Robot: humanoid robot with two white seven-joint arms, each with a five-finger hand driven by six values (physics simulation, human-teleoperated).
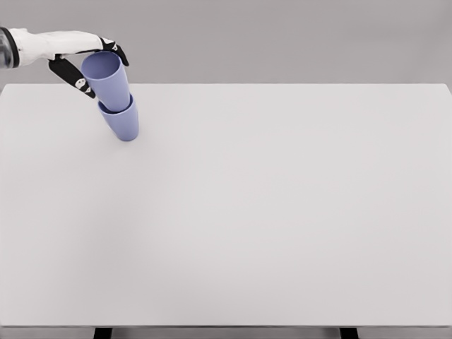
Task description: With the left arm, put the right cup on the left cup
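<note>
Two lilac-blue cups stand at the far left of the white table (282, 212). The upper cup (107, 79) sits nested inside the lower cup (121, 121), and the stack leans toward the upper left. My left hand (95, 69) comes in from the left edge with its dark fingers (70, 74) wrapped around the upper cup near its rim. The lower cup's base rests on the table. No right arm shows in the head view.
The table's far edge (282, 84) runs just behind the cups, with a grey backdrop beyond. Two dark table legs (103, 332) show under the near edge.
</note>
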